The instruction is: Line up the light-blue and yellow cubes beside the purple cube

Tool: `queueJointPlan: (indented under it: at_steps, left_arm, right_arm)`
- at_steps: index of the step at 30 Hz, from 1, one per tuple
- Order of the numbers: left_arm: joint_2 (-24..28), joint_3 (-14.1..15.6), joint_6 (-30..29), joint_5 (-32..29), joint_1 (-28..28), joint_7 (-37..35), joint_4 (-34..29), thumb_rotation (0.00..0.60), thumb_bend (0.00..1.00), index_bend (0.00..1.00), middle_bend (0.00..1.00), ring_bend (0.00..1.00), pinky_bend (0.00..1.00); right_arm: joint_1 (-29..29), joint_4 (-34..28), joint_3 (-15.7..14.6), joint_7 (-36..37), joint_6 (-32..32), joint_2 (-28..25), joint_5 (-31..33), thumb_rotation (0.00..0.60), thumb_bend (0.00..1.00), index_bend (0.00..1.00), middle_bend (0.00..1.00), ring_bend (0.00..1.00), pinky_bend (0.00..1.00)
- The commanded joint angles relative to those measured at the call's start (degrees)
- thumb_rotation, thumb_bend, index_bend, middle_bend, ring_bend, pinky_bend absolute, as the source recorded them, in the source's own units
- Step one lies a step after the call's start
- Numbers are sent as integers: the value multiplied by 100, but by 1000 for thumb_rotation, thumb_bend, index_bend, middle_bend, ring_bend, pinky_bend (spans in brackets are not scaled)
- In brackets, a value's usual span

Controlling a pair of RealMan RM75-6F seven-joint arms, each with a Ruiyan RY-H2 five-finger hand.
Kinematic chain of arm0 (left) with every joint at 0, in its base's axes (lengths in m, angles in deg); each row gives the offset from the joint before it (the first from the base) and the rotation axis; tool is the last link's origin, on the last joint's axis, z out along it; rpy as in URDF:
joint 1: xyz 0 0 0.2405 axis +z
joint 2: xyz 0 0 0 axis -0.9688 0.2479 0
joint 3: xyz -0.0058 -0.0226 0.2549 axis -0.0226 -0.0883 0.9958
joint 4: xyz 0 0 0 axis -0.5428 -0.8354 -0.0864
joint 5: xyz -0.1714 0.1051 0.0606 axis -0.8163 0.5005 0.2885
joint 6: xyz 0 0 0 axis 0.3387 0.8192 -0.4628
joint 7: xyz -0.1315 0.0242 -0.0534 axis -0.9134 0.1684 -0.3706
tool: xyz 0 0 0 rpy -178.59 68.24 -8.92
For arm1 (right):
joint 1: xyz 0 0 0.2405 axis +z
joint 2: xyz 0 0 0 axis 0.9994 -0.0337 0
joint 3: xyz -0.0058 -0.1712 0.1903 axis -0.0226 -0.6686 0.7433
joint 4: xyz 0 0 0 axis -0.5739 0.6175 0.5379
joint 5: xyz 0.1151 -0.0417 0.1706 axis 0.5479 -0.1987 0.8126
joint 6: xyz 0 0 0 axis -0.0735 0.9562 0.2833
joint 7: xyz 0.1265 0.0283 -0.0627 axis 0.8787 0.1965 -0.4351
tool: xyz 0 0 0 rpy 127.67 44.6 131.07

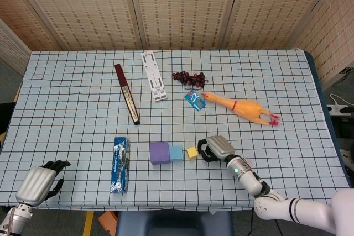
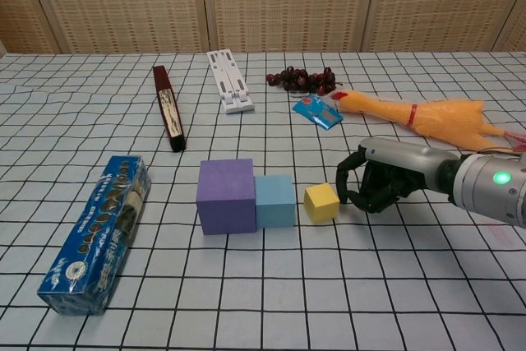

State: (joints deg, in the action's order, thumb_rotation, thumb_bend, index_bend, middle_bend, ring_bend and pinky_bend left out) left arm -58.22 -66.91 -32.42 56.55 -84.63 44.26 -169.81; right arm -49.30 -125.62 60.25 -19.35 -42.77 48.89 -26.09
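Nearby: rubber chicken [image 2: 427, 117], blue packet [image 2: 317, 111], grapes [image 2: 301, 80].

Right hand [image 2: 386, 180] beside yellow cube [image 2: 321, 202], not touching.

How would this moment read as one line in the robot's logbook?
right hand: open beside small yellow cube | light-blue cube: touching large purple cube | yellow: gap remains
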Motion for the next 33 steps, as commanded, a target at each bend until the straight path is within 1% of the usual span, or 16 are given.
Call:
queueJointPlan:
  at_steps: [1, 18, 33]
  left_arm:
    - [0, 1, 1, 2, -1, 0, -1, 600, 469, 303, 335, 361, 654]
    - [10, 4, -10, 11, 4, -5, -4, 600, 469, 303, 335, 361, 654]
    - [11, 8, -17, 29, 5, -21, -6, 600, 469, 303, 336, 361, 655]
  right_arm:
    - [-9, 83, -3, 133, -29, 31, -96, 600, 507, 545, 993, 921, 1000]
    - [-13, 366, -20, 792, -94, 153, -575, 600, 506, 518, 993, 921, 1000]
    - [8, 576, -30, 1189, -89, 265, -846, 600, 506, 510, 993, 921, 1000]
